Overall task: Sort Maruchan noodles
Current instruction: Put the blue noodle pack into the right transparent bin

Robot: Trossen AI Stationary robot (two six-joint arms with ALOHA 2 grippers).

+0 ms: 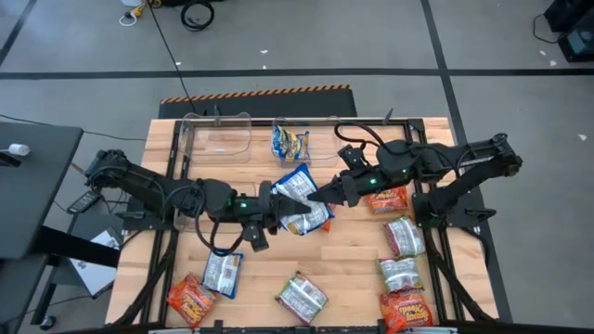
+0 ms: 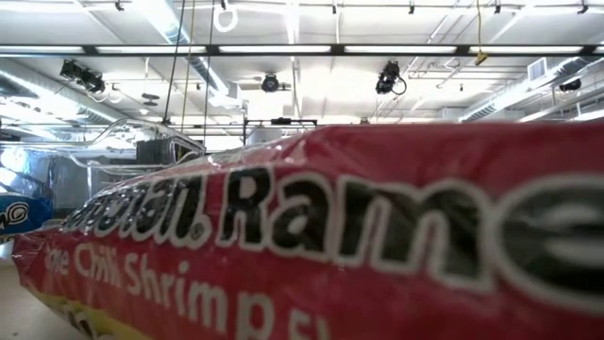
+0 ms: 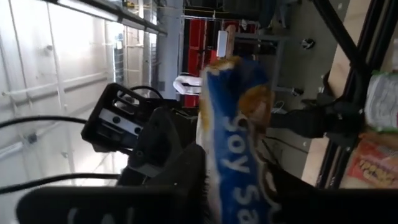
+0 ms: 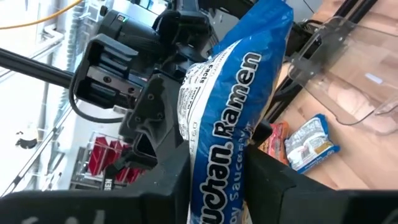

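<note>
Blue packet [image 4: 230, 118], light and crinkly-slick: our left hand [image 1: 275, 206] pinches one edge, our right hand [image 1: 320, 195] is still part open at the opposite edge.

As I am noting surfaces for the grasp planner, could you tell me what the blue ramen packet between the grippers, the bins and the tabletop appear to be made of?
Blue ramen packet: thin printed plastic film, glossy, judging by its crinkles and sheen.
Bins: clear, rigid-looking plastic; the table shows through their walls.
Tabletop: pale wood, probably butcher-block planks, given the visible lengthwise strips; the finish looks matte.
</note>
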